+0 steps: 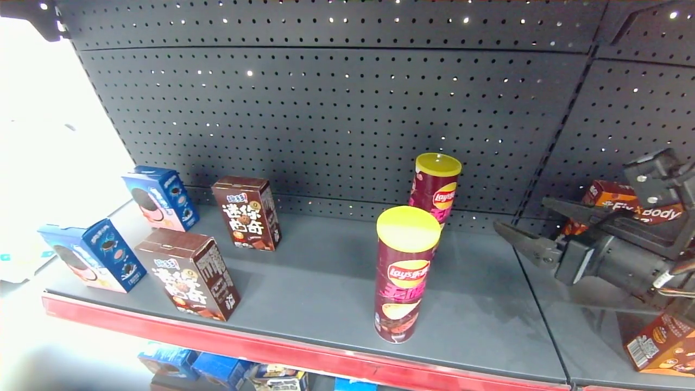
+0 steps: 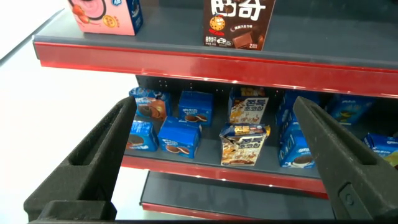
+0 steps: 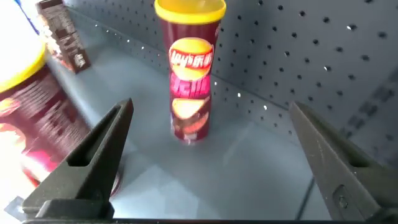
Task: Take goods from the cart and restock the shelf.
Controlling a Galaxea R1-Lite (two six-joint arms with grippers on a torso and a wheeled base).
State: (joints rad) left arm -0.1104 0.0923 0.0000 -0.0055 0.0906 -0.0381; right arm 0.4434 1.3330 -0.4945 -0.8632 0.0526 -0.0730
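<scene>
On the shelf (image 1: 304, 282): front can (image 1: 406, 271) stands upright near the red lip (image 1: 217, 339); back can (image 1: 436, 187) stands upright behind it, by the pegboard (image 1: 326, 119).
Right end effector (image 1: 519, 213): spread wide and empty, to the right of both cans, tips pointing at them, touching neither.
Left end effector (image 2: 214, 102): spread wide and empty, facing the lower shelf (image 2: 205, 171).
Key relation: the cans' long axes are vertical and the right arm is nearer.
Room: bare deck lies between the cans and the chocolate boxes (image 1: 247, 213); orange boxes (image 1: 659, 342) crowd the right bay.
Judgement: backing straight out to the right should spare the front can.
</scene>
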